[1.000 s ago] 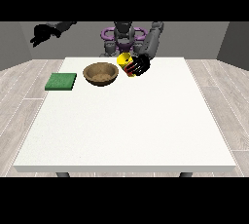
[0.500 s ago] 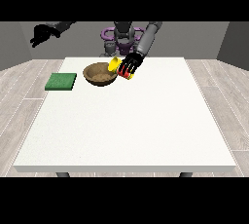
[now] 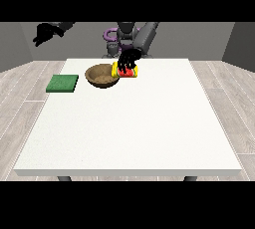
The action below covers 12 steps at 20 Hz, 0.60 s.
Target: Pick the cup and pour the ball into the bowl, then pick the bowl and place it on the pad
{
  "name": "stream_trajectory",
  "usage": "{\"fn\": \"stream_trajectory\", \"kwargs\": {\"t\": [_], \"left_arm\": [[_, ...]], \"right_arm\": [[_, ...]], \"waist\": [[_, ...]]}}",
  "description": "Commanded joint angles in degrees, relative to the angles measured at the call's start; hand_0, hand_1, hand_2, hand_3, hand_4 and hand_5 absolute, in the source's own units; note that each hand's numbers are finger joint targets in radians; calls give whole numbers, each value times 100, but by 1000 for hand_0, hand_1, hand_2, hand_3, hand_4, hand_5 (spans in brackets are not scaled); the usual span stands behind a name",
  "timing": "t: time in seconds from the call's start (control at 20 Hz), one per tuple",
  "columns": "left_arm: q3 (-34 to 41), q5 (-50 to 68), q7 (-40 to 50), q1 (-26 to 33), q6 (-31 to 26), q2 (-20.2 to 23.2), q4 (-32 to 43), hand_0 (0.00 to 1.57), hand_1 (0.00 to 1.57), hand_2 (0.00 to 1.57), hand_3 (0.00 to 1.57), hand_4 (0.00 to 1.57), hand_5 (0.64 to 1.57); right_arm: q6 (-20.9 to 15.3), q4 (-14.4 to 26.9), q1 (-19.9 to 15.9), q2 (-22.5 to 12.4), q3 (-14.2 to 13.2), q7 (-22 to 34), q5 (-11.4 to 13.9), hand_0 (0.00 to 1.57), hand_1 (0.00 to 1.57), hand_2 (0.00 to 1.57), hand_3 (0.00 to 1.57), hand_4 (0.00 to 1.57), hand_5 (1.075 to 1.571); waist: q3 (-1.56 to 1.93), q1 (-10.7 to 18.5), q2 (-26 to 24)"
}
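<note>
Fingers of the hand at the view's right [image 3: 128, 60] curl round the tipped yellow cup [image 3: 125, 71] beside the wooden bowl's [image 3: 102, 76] rim; tilted off-line, I judge the ball could miss.

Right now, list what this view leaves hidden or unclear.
- Ball: not visible in the front view; the hand at the view's right covers the cup's top.
- Inside of the bowl: too small to tell what it holds.
- Hand at the view's left: dark against the wall, finger pose unreadable.
</note>
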Motion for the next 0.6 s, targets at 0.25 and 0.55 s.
{"fn": "stream_trajectory", "kwargs": {"t": [0.25,0.55], "left_arm": [[-1343,-1509,1243,-413,-1046,-273,112,1514,1514,1571,1571,1488,1202],[-2010,-2284,1875,-28,-1535,-275,-308,1527,1527,1571,1571,1492,1183]], "right_arm": [[12,324,-547,105,124,-194,97,0,0,344,624,575,1565],[9,513,-333,177,77,-434,95,0,0,341,606,574,1565]], "waist": [[-4,-230,245],[-8,-273,117]]}}
